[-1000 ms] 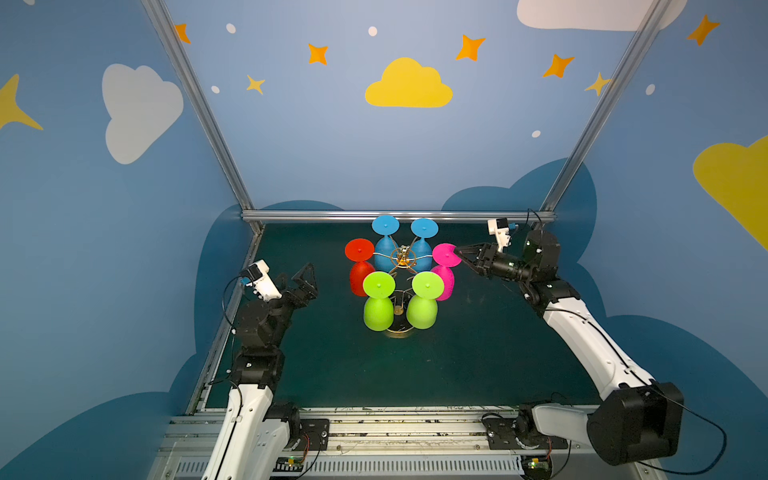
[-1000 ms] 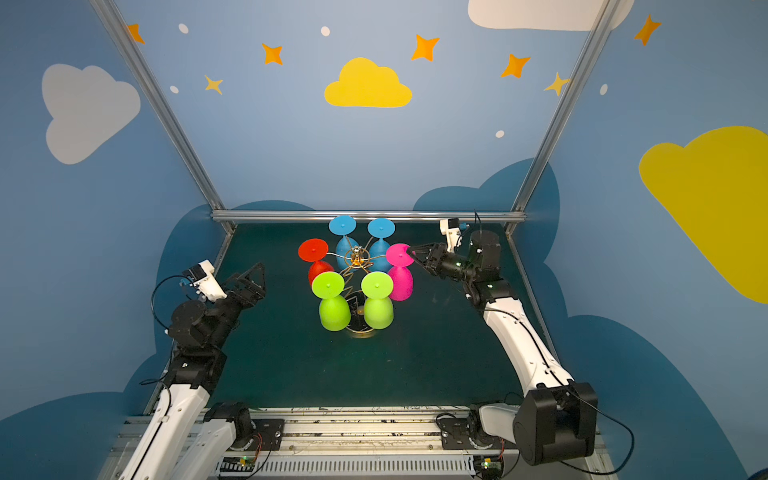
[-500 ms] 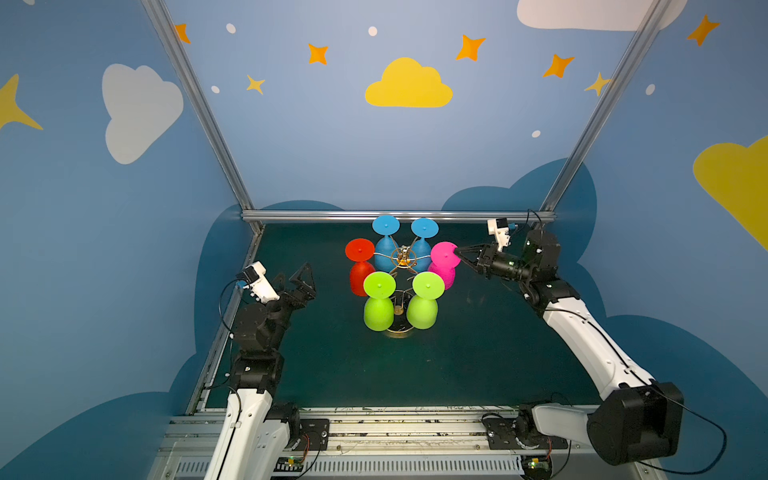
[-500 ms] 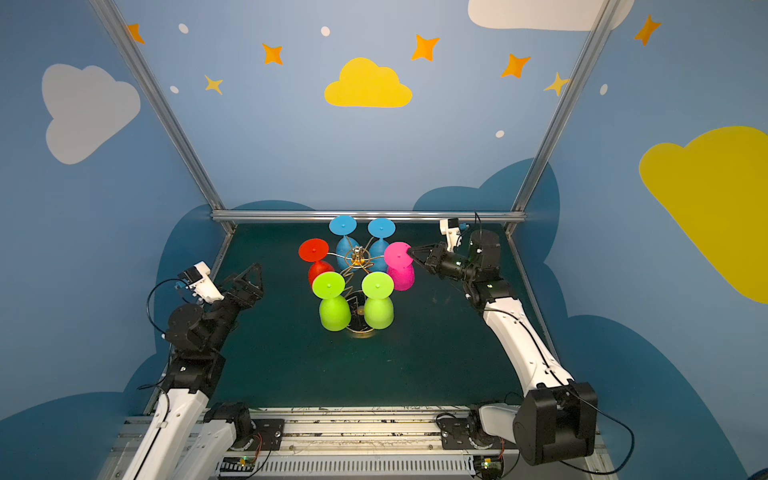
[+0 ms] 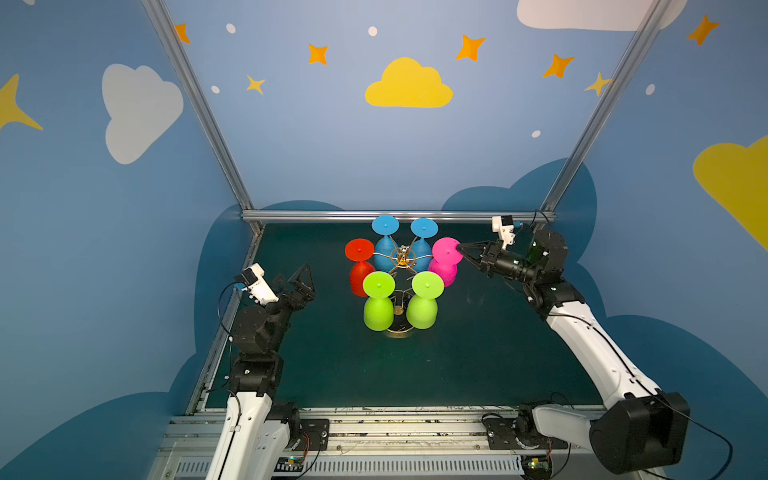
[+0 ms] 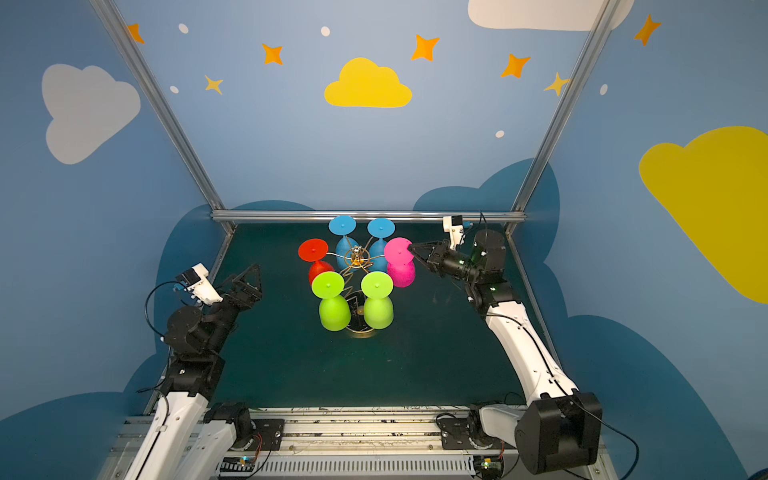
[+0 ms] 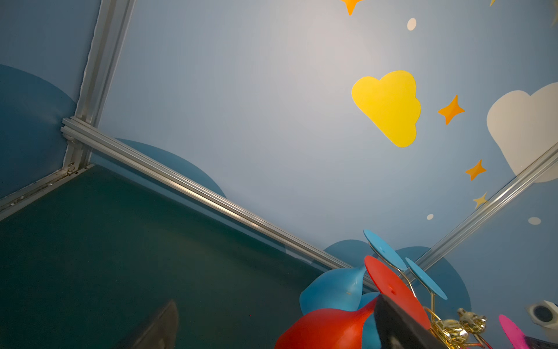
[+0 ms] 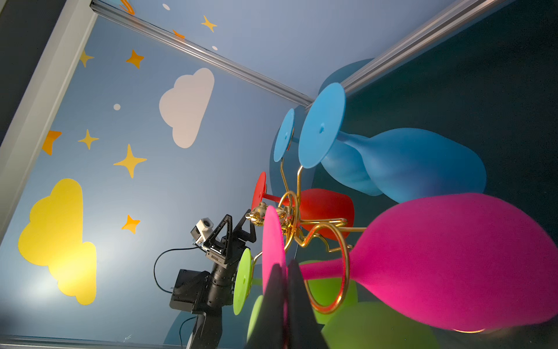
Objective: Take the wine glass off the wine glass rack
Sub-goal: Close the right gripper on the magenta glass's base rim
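Observation:
The gold wire wine glass rack (image 5: pixel 402 258) (image 6: pixel 356 257) stands mid-table with several coloured glasses hanging upside down from its loops. The pink wine glass (image 5: pixel 444 274) (image 6: pixel 401 272) (image 8: pixel 453 260) hangs on the right side, its stem still inside a gold loop (image 8: pixel 341 290). My right gripper (image 5: pixel 459 248) (image 6: pixel 410 249) (image 8: pixel 285 290) is shut on the rim of the pink glass's flat foot. My left gripper (image 5: pixel 296 277) (image 6: pixel 243 279) (image 7: pixel 277 332) stands open and empty, left of the rack, level with the red glass (image 5: pixel 360 274) (image 7: pixel 326 329).
Two blue glasses (image 5: pixel 384 249) hang at the back and two green ones (image 5: pixel 378 307) at the front, close beside the pink glass. An aluminium rail (image 5: pixel 399 215) and blue walls bound the dark green table (image 5: pixel 478 353).
My right gripper has closed onto the pink glass's foot. The left arm has drawn back slightly and stays open.

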Robot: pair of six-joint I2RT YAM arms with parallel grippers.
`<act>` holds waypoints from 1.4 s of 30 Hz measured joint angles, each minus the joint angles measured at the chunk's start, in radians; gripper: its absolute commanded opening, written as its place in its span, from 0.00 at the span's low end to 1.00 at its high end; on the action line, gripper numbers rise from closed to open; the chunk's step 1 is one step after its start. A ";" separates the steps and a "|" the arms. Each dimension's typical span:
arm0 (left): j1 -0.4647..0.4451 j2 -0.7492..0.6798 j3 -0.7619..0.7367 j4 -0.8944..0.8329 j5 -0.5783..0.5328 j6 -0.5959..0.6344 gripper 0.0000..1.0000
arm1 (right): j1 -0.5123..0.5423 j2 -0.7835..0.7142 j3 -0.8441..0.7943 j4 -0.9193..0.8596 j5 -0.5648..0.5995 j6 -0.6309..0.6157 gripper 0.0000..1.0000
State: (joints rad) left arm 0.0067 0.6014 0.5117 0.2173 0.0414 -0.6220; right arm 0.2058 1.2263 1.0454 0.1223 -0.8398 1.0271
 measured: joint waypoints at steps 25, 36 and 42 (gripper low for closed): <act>0.001 -0.039 0.000 -0.009 -0.011 -0.016 1.00 | 0.054 0.014 0.000 0.022 0.003 0.013 0.00; 0.004 -0.045 0.000 -0.024 -0.012 -0.019 1.00 | 0.102 0.050 0.021 0.024 0.012 0.004 0.00; 0.005 -0.048 0.000 -0.031 -0.012 -0.023 1.00 | 0.111 0.050 0.021 0.023 0.013 -0.007 0.00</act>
State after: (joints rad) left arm 0.0113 0.5529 0.5117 0.1867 0.0296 -0.6445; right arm 0.3172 1.2758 1.0660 0.1448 -0.8268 1.0203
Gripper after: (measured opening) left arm 0.999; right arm 0.050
